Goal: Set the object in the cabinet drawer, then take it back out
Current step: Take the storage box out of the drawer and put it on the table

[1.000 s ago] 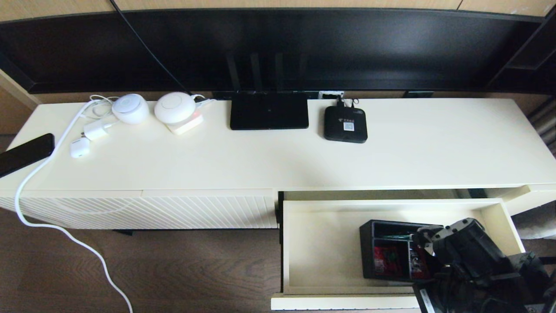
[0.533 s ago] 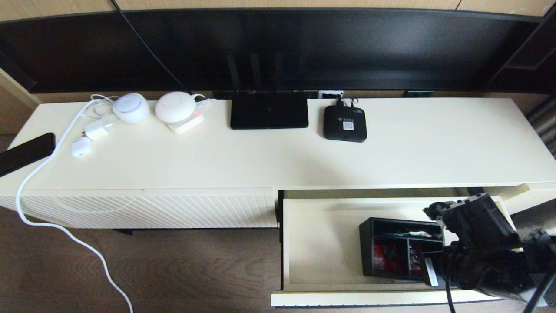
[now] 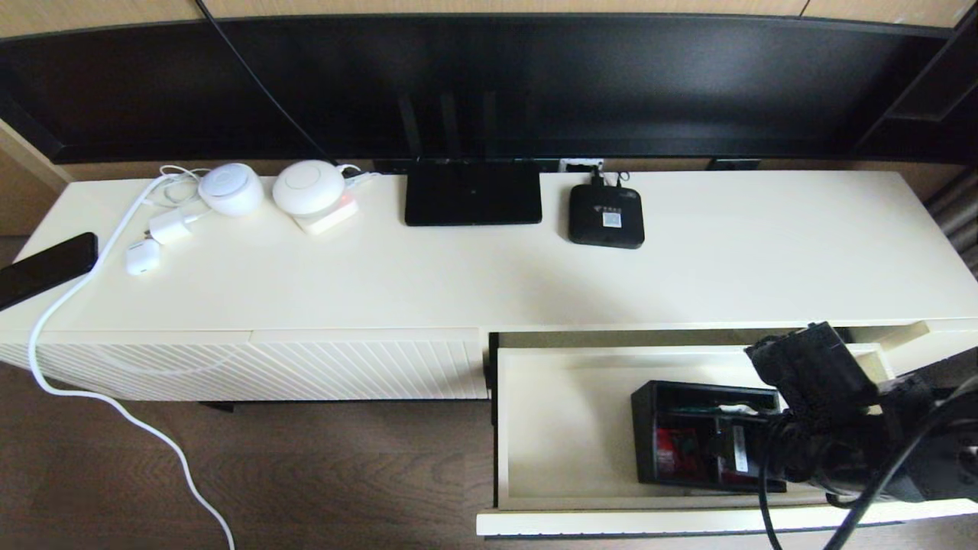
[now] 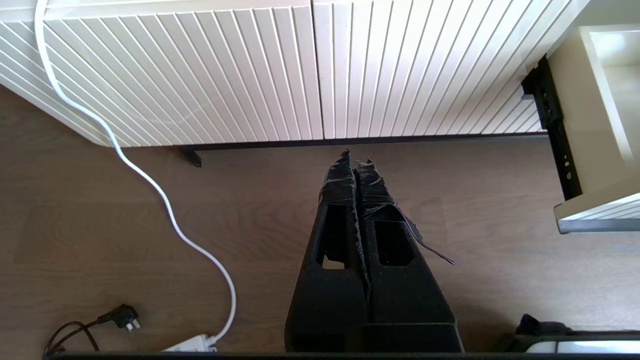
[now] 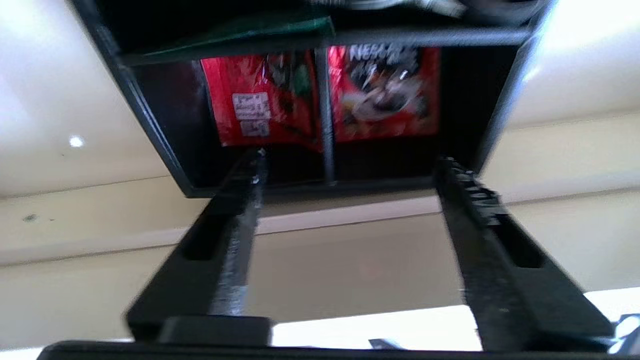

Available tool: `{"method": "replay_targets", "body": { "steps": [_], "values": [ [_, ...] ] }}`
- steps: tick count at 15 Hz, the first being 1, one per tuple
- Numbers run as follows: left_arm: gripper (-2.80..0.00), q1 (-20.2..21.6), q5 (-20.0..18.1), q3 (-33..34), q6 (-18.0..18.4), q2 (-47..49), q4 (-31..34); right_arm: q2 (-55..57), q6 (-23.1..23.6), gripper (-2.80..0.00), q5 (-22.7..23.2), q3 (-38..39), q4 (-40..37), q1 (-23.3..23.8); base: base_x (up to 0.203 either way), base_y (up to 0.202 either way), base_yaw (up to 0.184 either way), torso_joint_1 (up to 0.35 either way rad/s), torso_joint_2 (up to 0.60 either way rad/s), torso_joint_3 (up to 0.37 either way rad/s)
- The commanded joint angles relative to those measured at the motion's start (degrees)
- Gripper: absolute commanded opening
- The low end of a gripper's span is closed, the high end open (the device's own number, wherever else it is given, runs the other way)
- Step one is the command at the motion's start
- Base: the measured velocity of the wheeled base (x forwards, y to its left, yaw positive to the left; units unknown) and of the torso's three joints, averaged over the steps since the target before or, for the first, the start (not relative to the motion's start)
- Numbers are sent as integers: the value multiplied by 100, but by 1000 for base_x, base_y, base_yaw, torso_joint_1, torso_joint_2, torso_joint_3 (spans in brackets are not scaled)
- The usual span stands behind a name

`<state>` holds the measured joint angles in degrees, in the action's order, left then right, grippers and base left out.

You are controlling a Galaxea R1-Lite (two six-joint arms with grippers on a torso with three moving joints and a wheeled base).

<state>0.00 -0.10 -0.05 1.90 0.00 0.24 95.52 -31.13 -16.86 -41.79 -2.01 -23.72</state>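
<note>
The black organizer box sits on the floor of the open cream cabinet drawer, toward its right side. Red packets fill its two small compartments and a green one lies in the long compartment. My right arm hangs over the drawer's right end and covers the box's right edge. In the right wrist view my right gripper is open, its fingertips at the box's near wall, holding nothing. My left gripper is shut and empty, low over the wood floor before the ribbed panel.
On the cabinet top stand a flat black router, a small black box with a white label, two white round devices, chargers and a dark phone. A white cable trails down to the floor.
My right arm has swung up and back toward the drawer's far right corner, uncovering more of the organizer box. The box stays where it was in the drawer.
</note>
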Motion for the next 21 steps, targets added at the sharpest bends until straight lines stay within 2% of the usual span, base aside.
{"method": "replay_targets", "body": {
  "steps": [1,3,6,9,15,21],
  "values": [
    [-280,0,1,-4,3,2,-4,292,-283,0,212,-213,-231,3,0,0,0,0,0,0],
    [-280,0,1,1,3,9,-1,450,-373,0,382,-305,-348,25,0,0,0,0,0,0],
    [-280,0,1,-4,3,2,2,706,-290,0,385,-414,-281,237,0,0,0,0,0,0],
    [-280,0,1,-3,3,9,-6,905,97,0,394,-487,-188,369,0,0,0,0,0,0],
    [-280,0,1,-1,3,9,-3,1118,160,0,632,-471,25,386,0,0,0,0,0,0],
    [-280,0,1,-4,3,9,3,1144,195,0,640,-462,34,377,0,0,0,0,0,0]
  ]
}}
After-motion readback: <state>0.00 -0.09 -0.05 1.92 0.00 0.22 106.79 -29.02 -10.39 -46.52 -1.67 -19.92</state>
